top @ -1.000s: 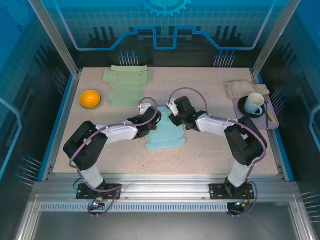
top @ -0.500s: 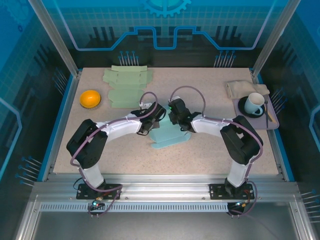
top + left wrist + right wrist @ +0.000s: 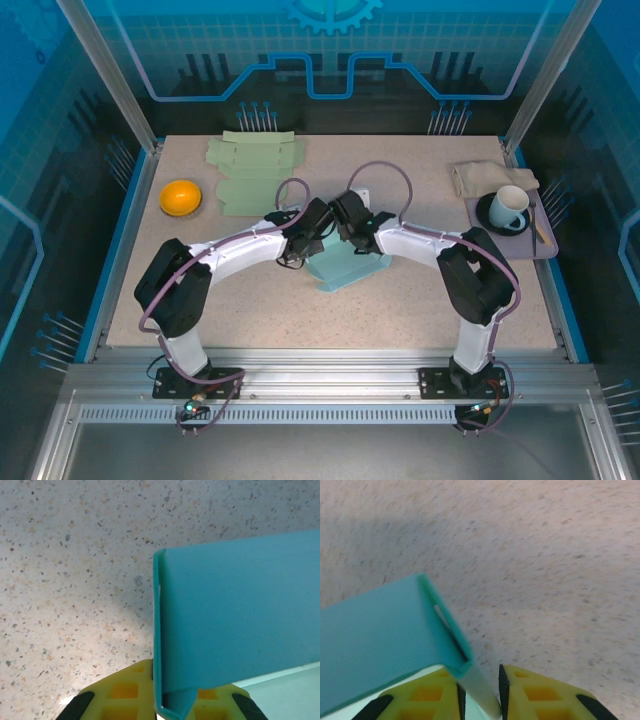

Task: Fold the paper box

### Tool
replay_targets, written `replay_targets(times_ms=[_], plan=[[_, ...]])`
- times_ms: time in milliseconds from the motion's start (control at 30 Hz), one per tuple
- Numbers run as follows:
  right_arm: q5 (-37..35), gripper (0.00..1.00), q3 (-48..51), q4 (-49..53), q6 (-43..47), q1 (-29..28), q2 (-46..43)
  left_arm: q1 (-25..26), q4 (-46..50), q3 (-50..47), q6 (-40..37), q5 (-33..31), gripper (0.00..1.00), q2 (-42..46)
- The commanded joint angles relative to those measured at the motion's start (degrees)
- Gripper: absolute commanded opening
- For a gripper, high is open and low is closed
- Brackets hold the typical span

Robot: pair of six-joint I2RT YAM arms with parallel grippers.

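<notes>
Though half-hidden overhead, the paper box [image 3: 352, 270] sits pinched between jaws in wrist views.

A robotics lab test cell, not a home or shop. Two white-and-black robot arms [image 3: 230, 262] are bolted to a silver aluminium extrusion rail [image 3: 320, 385] along the bottom of the top view. Slanted aluminium posts [image 3: 110, 75] at upper left and upper right hold translucent blue wall panels [image 3: 330, 80] printed with gear and circuit-line graphics. The speckled beige tabletop [image 3: 400, 180] in the middle has a blue border and carries staged props: an orange bowl [image 3: 181, 196] at left, a white mug [image 3: 510, 207] at right.
</notes>
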State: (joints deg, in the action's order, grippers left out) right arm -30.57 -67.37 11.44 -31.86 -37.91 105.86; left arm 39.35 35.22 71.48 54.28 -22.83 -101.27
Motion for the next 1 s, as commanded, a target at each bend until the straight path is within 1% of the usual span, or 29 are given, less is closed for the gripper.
replay_targets(times_ms=[0, 67, 100, 167, 233, 300, 367, 500, 533, 600, 667, 733, 767, 900, 967], plan=[[7.00, 0.29, 7.50, -12.19, 9.45, 2.79, -1.25, -0.31, 6.55, 0.95, 1.97, -3.20, 0.00, -0.47], [12.47, 0.35, 9.90, -17.37, 16.17, 2.84, -2.40, -0.30, 6.44, 1.31, 1.37, -2.85, 0.00, -0.83], [14.03, 0.38, 10.85, -18.56, 18.85, 2.88, -2.96, -0.31, 6.37, 1.49, 0.95, -2.58, 0.00, -1.04], [17.27, 0.39, 12.63, -20.76, 21.51, 3.67, -4.14, -0.38, 6.14, 1.80, 0.28, -2.07, 0.00, -1.20], [21.64, 0.39, 14.54, -23.01, 21.75, 5.28, -5.12, -0.41, 5.78, 1.87, -0.12, -1.53, 0.00, -1.39], [22.57, 0.35, 15.84, -24.32, 21.71, 6.45, -5.73, -0.43, 5.83, 1.99, -0.28, -1.19, 0.00, -1.70], [21.04, 0.31, 16.65, -24.75, 21.17, 7.36, -5.94, -0.42, 5.76, 1.93, -0.33, -0.84, 0.00, -1.88], [19.64, 0.29, 15.80, -24.00, 20.60, 7.76, -5.00, -0.53, 5.33, 1.80, -0.13, 0.31, 0.00, -1.88], [18.82, 0.28, 14.79, -23.08, 20.60, 7.60, -4.31, -0.64, 5.31, 1.84, 0.06, 0.73, 0.00, -1.92], [13.46, 0.22, 12.95, -19.84, 19.63, 7.12, -3.23, -0.68, 5.99, 2.42, 0.17, 1.04, 0.00, -1.89], [4.22, 0.11, 9.03, -11.49, 15.50, 6.91, -2.05, -0.69, 8.42, 3.47, 1.23, -0.20, 0.00, -1.95], [-5.49, 0.10, 4.85, -1.43, 9.00, 6.56, -1.07, -0.80, 10.35, 4.40, 1.94, -0.94, 0.00, -2.13], [-9.24, 0.10, 3.15, 2.72, 6.18, 6.25, -0.42, -0.79, 11.18, 4.72, 2.35, -1.30, 0.00, -2.17], [-12.78, 0.11, 1.22, 7.96, 2.05, 6.00, 0.54, -0.77, 12.52, 4.88, 3.90, -2.19, 0.00, -2.16], [-11.22, 0.13, 2.20, 6.87, 1.70, 6.77, -0.09, -0.91, 11.93, 4.41, 3.91, -2.09, 0.00, -1.71]])
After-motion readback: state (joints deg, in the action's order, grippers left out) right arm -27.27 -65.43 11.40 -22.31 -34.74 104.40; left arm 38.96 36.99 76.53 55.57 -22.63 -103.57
